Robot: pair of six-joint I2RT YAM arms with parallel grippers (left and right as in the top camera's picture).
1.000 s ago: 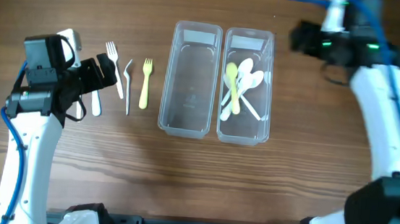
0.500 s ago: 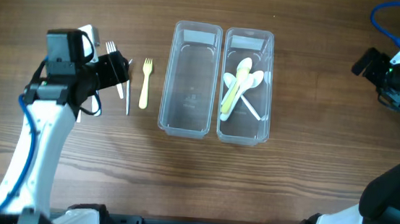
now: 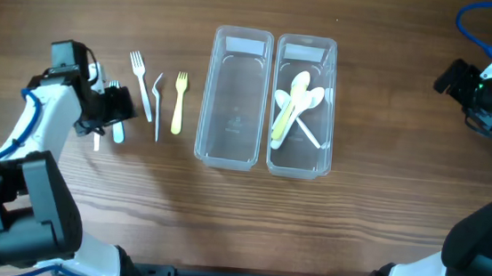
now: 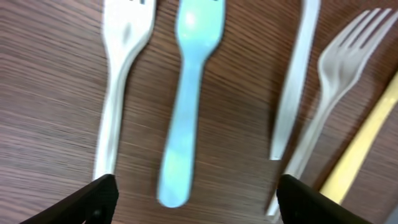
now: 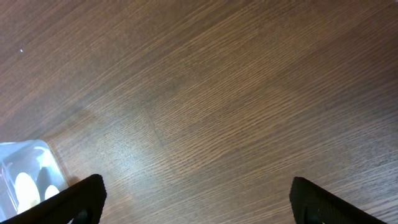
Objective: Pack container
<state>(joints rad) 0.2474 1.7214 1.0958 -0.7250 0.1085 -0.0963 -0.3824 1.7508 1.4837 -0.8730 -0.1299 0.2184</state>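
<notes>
Clear containers (image 3: 233, 110) side by side; spoons (image 3: 295, 102) piled in the right one; forks (image 3: 178, 103) flat to their left

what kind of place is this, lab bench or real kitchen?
Probably a lab tabletop rig, not a kitchen: bare wood-grain table, two clear containers side by side, plastic forks laid out in a row, robot arms on both sides.
</notes>
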